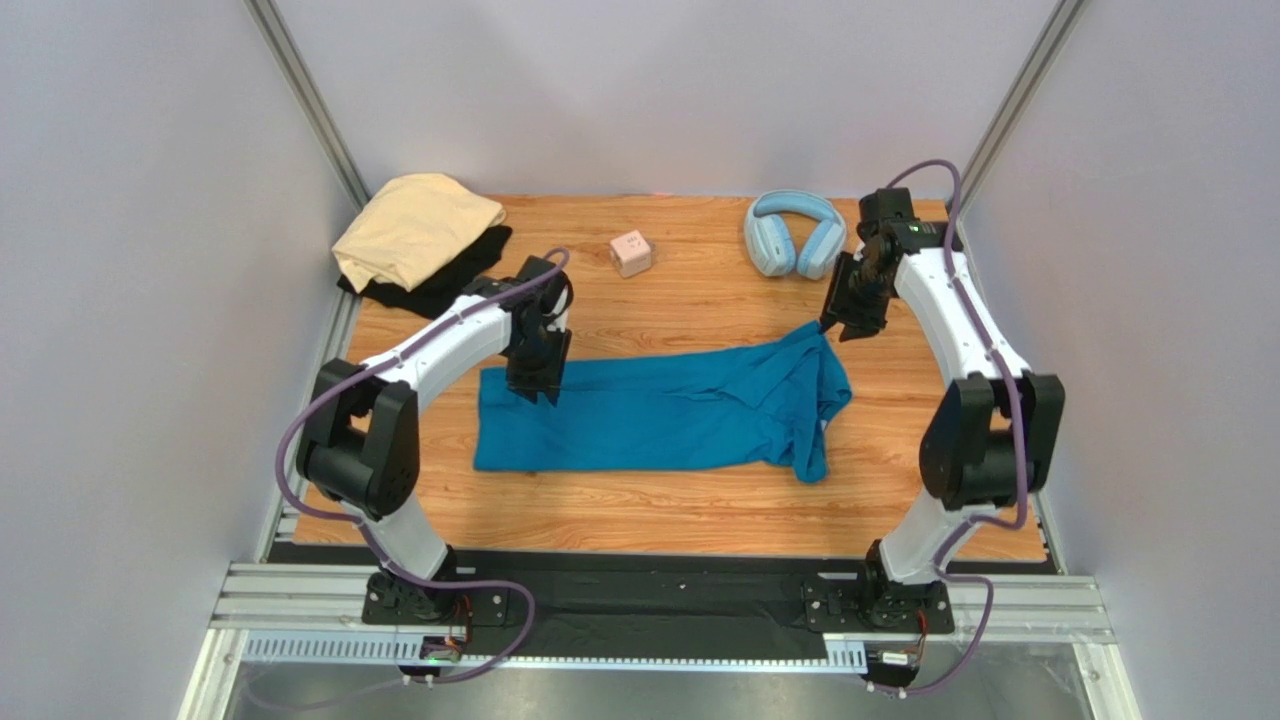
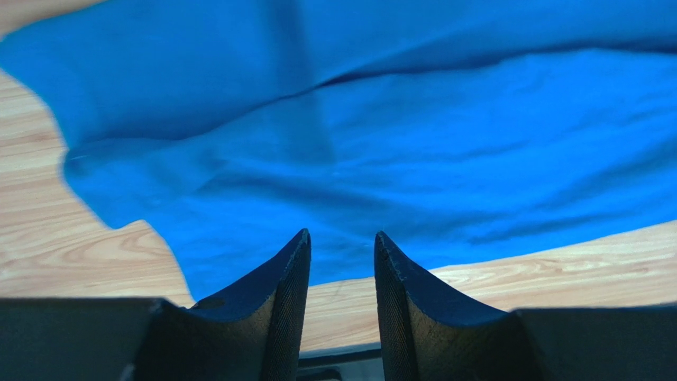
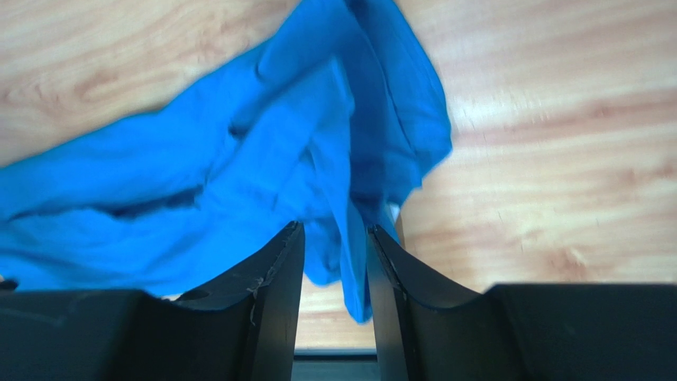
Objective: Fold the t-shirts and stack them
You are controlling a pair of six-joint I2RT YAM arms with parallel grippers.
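I judge the teal-blue cloth t-shirt (image 1: 661, 420), a long band across the middle of the wooden table (image 1: 676, 518), only part-folded; my left gripper (image 1: 538, 387) over its left end and right gripper (image 1: 842, 324) over its bunched right end both gape empty, so next I need a pinch on each end to fold it shorter.

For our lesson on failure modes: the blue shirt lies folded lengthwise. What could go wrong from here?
1. The teal shirt is bunched at its right end; another fold may lock in the wrinkles.
2. Cloth lies below the open right gripper; coming down might snag it.
3. The headphones sit near the right arm; a swing could knock them.
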